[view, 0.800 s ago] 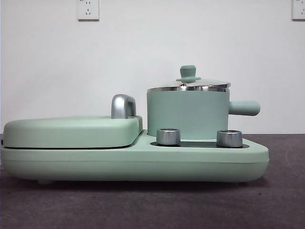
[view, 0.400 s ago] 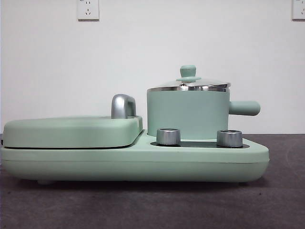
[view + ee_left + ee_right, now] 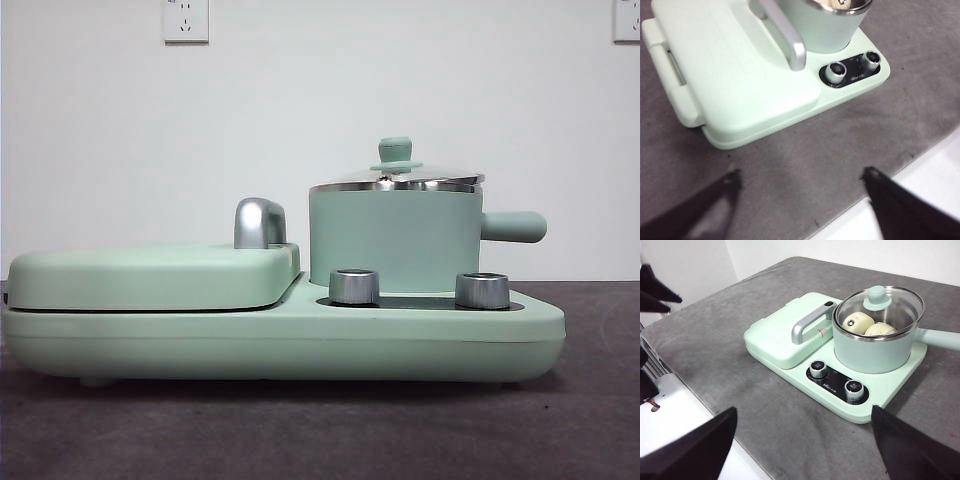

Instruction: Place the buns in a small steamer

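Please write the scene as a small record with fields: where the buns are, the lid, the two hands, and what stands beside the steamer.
buns: two buns lie inside the small steamer, seen through its lid
lid: lid is on the steamer
left hand: left hand open, empty, above the table in front of the appliance
right hand: right hand open, empty, away from the steamer
beside steamer: griddle cover with chrome handle, closed

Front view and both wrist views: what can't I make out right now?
- Front view: cream-white buns hidden by the mint-green steamer pot wall; no gripper shows.
- Left wrist view: glass lid cut off by the edge.
- Right wrist view: lettering by the chrome knobs too small.
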